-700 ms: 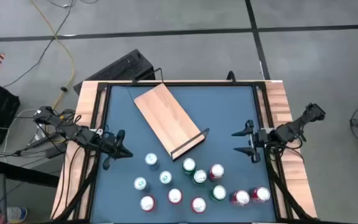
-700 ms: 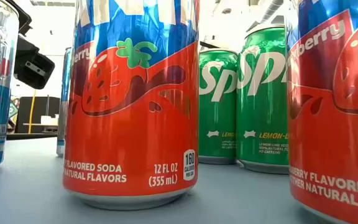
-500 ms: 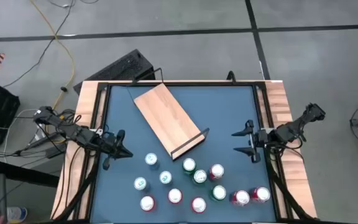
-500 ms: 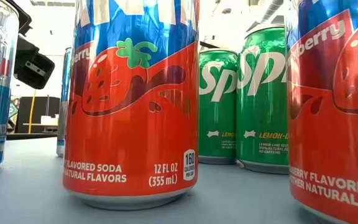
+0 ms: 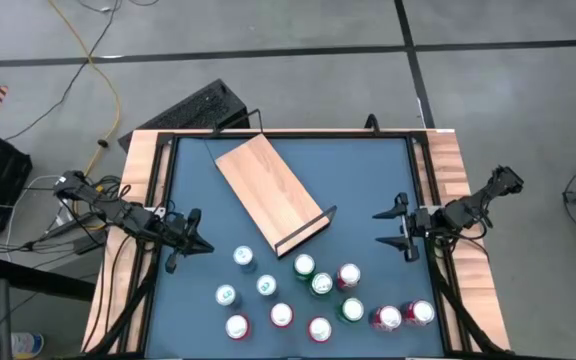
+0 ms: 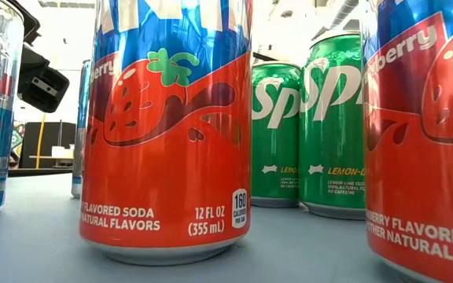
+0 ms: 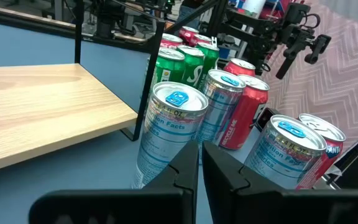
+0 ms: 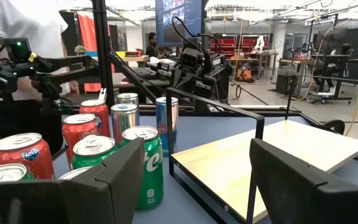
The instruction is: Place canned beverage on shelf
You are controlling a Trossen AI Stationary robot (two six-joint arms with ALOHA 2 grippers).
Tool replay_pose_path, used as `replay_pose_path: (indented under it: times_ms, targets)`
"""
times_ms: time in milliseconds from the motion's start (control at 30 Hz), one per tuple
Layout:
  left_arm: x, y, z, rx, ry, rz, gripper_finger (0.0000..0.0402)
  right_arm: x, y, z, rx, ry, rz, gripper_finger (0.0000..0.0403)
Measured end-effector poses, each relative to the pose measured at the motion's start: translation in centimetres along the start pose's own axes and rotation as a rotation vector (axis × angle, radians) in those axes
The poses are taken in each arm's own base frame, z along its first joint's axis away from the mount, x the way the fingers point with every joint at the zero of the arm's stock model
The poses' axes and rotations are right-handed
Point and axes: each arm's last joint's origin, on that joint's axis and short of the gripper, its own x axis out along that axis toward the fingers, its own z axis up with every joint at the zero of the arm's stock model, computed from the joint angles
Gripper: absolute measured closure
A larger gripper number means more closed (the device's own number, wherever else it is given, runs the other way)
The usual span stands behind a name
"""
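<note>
The shelf (image 5: 268,192), a light-wood board with black rails at its ends, lies slantwise on the blue table, empty. Several cans (image 5: 308,295) stand upright on their bases near the front edge: red, green and slim silver-blue ones. My left gripper (image 5: 194,241) hovers shut at the table's left side, to the left of the cans. In its wrist view (image 7: 199,169) a slim silver-blue can (image 7: 166,134) stands just ahead. My right gripper (image 5: 393,228) waits open at the right side, pointing toward the shelf (image 8: 278,155) and holding nothing.
In the low view a red strawberry soda can (image 6: 167,126) and green cans (image 6: 305,134) fill the foreground. Light-wood edging (image 5: 140,190) borders the table. A person (image 8: 17,37) stands beyond the table's left side. Bare blue surface lies between the shelf and my right gripper.
</note>
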Motion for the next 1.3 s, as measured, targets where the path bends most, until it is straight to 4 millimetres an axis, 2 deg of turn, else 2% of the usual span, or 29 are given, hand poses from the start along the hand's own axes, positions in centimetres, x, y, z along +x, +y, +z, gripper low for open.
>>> replay_pose_path:
  times_ms: [833, 1067, 1300]
  targets:
    - [0.00, 0.01, -0.01, -0.009, 0.000, 0.001, 0.0393, 0.00, 0.00, 0.01, 0.000, -0.001, 0.000, 0.0121]
    - [0.00, 0.12, 0.17, -0.007, -0.030, 0.050, 0.0393, 0.00, 0.00, 0.01, 0.000, 0.000, 0.000, 0.0121]
    - [0.00, 0.17, 0.15, -0.293, -0.041, 0.058, 0.0393, 0.00, 0.00, 0.01, 0.000, 0.000, 0.000, 0.0121]
